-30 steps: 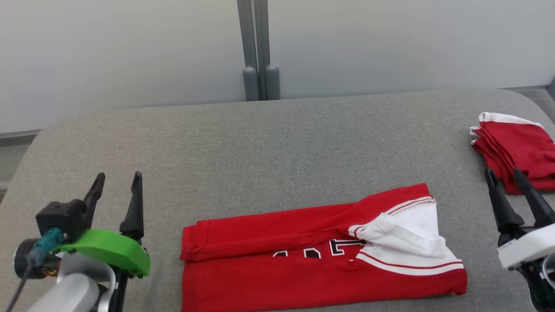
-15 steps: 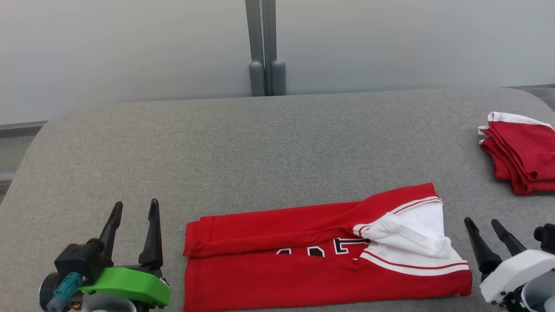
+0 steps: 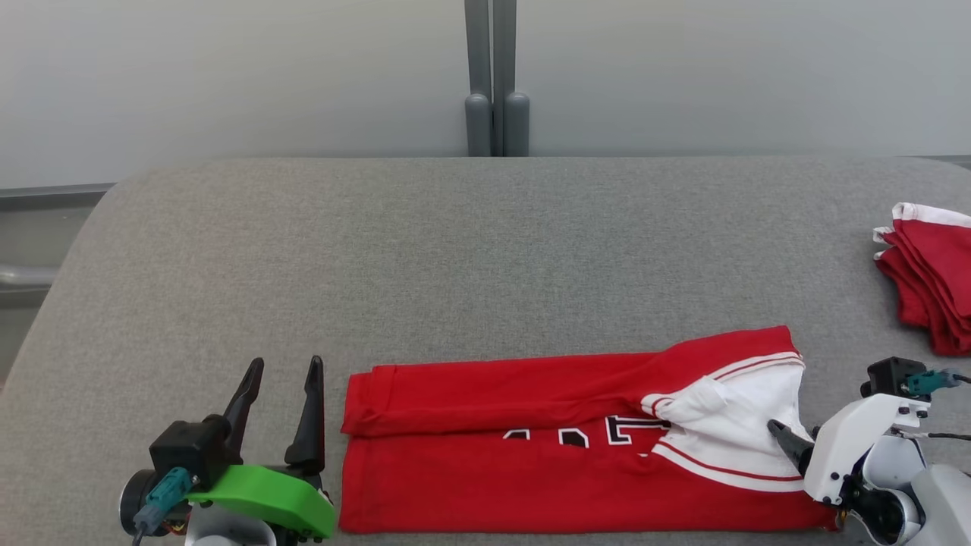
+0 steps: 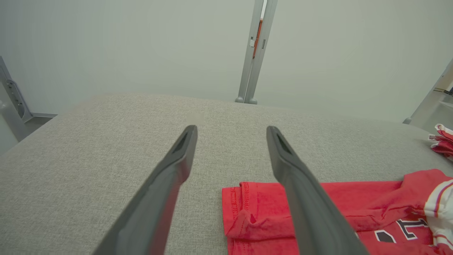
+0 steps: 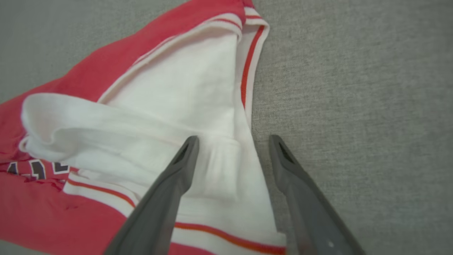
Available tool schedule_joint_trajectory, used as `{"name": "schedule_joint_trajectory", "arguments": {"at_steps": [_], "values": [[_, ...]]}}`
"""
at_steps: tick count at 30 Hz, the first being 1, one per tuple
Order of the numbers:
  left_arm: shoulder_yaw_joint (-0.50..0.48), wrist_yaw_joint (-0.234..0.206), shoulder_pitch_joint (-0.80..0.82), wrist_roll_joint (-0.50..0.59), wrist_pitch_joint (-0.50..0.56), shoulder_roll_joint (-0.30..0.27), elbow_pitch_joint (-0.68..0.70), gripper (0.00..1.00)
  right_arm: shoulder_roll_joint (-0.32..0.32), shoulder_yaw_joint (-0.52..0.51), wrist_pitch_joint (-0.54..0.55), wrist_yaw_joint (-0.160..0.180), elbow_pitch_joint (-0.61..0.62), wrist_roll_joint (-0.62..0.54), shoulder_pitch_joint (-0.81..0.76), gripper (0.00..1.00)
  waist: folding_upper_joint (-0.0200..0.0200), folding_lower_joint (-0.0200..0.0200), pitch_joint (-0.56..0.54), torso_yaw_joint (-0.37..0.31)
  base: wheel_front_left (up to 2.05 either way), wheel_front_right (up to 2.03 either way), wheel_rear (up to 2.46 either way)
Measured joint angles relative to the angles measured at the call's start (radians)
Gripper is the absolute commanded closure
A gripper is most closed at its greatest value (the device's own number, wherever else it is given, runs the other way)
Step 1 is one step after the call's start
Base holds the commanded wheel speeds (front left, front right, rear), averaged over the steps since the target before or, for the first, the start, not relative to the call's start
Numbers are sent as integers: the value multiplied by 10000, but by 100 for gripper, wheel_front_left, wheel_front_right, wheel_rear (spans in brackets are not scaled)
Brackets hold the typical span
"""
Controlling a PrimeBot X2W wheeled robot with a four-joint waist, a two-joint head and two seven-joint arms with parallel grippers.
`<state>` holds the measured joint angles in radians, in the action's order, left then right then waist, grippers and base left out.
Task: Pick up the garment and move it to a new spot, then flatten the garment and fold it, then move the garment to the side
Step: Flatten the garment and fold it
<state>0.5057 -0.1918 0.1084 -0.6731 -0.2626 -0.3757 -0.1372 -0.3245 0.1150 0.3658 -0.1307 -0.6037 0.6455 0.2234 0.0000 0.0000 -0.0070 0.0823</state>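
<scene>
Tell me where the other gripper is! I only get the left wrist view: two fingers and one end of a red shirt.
Observer: The right gripper is at the shirt's far end, over its white sleeve.
Operator: Is it pinching it?
Observer: No. Its jaws are open: one finger over the sleeve, the other over the gray cushion.
Operator: Is my gripper touching the shirt?
Observer: In the head view the left gripper sits beside the shirt's edge, gray showing between.
</scene>
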Motion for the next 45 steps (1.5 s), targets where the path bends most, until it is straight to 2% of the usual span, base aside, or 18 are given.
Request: {"name": "schedule_joint_trajectory", "arguments": {"at_steps": [10,14,19,23,27,30,35,41,45], "values": [[165,222,269,56,0,150,-389,0,410,-75,663,4,-1346,282,708,0,0,0,212,454,0,0,0],[190,244,282,54,0,173,-525,0,424,23,754,21,-1505,470,825,99,0,0,177,519,0,0,0],[211,245,281,15,2,219,-608,0,420,211,290,0,-1467,566,918,100,0,0,93,487,0,0,0],[90,226,257,10,0,222,-562,0,13,169,-125,-6,-1223,667,919,100,0,0,13,394,0,0,0],[-98,157,153,38,0,236,-464,0,-802,-165,-562,-10,-966,533,854,100,0,0,-47,246,0,0,0],[-209,151,50,79,0,309,-418,0,-997,-228,-665,-2,-345,370,684,100,0,0,-87,147,0,0,0],[-372,153,-91,153,0,458,-403,0,-838,-111,-575,2,1440,-67,542,100,0,0,-143,135,0,0,0],[-380,247,-159,330,0,510,-504,0,79,663,460,0,3983,-621,173,100,0,0,-178,464,0,0,0],[-290,307,-144,332,4,541,-600,0,790,1296,1032,0,4635,-903,60,100,0,0,-167,840,0,0,0]]}}
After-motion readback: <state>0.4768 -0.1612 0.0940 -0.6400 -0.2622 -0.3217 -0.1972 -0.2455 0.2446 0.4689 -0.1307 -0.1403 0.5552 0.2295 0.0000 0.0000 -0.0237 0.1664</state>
